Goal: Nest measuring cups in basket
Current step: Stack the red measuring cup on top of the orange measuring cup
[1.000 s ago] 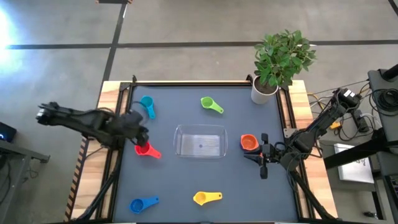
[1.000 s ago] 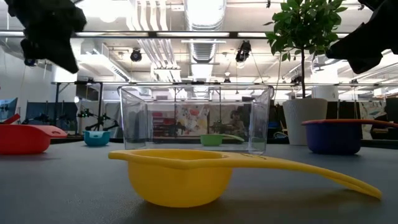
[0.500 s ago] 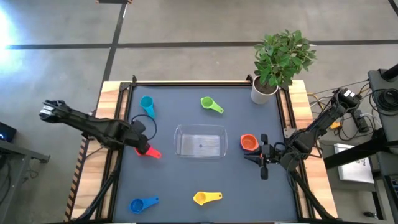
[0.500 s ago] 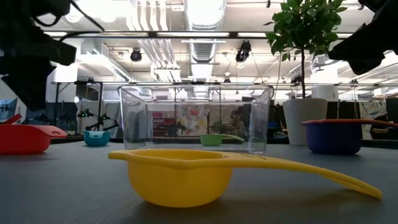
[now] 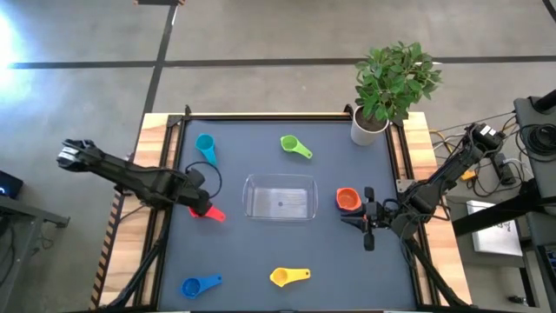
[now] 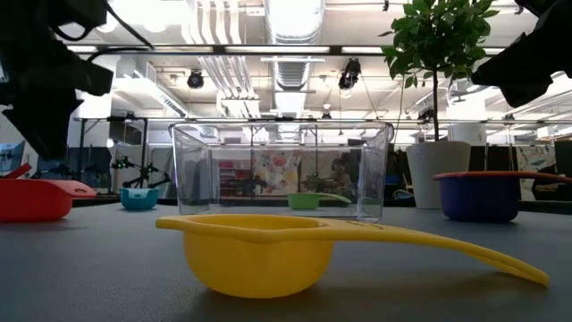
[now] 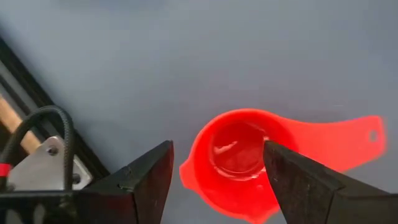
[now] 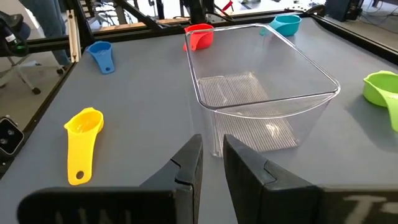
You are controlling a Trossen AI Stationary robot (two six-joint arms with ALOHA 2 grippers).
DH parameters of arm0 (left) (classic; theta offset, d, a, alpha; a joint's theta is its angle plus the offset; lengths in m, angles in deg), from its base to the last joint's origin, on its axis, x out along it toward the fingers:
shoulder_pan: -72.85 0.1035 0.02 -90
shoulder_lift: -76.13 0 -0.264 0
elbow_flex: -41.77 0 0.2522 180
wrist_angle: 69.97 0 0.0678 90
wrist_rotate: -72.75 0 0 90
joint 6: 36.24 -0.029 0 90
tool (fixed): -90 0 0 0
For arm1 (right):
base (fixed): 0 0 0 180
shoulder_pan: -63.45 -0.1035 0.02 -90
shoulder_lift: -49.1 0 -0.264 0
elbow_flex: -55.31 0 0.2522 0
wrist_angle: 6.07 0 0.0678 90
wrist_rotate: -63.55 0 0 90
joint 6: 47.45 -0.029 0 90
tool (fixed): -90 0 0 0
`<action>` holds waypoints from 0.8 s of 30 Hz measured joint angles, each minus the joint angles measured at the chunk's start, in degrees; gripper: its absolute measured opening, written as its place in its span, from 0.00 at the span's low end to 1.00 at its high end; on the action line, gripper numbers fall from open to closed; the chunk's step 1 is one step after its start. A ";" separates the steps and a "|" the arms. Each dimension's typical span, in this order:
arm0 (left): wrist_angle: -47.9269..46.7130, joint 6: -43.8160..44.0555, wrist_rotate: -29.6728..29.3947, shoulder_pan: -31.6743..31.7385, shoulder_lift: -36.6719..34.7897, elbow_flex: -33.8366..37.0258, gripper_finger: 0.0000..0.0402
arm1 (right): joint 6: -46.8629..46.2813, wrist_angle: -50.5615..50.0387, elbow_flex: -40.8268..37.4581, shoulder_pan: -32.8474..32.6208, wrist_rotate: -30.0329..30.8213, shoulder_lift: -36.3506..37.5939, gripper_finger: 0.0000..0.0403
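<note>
A red measuring cup [image 7: 239,158] sits upright on the dark mat at the table's left, left of the clear basket [image 5: 280,177], its handle toward the near right. My left gripper [image 7: 217,146] hangs open over it, pointing steeply down, one finger left of the bowl and the other over it; I cannot tell whether a finger touches it. My right gripper [image 8: 212,146] waits at the table's right, shut and holding nothing, pointing toward the basket [image 8: 267,93]. An orange cup [image 5: 347,199] stands between the two. Light blue [image 5: 206,146], green [image 5: 295,146], yellow [image 5: 287,276] and blue [image 5: 198,285] cups lie around the basket.
A white pot with a green plant [image 5: 369,130] stands at the far right corner. A black frame rail [image 5: 165,174] runs along the mat's left edge, close beside my left arm. In the low view the yellow cup [image 6: 259,255] lies nearest, in front of the basket [image 6: 281,170].
My left gripper has sunk toward the red cup and tipped to point more steeply down; it is still moving. The red cup and the other cups stay where they were.
</note>
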 joint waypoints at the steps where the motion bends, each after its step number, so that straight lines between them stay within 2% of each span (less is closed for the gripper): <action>1: -0.18 -0.59 0.22 0.38 0.90 0.20 0.57 | 0.00 0.03 0.00 0.00 0.00 0.00 0.13; 7: 0.85 -5.38 1.68 3.23 4.68 1.67 0.57 | -0.07 0.37 0.00 0.00 0.02 0.00 0.13; 17: 4.07 -13.65 1.83 9.01 6.62 2.90 0.57 | 0.04 0.37 0.00 0.00 0.03 0.00 0.13; 20: 5.69 -15.73 1.83 9.74 7.22 2.88 0.52 | 0.04 0.34 0.00 0.00 0.01 0.00 0.13; 24: 8.40 -17.80 1.81 9.88 8.64 3.30 0.40 | 0.06 0.34 0.00 0.00 0.03 0.02 0.13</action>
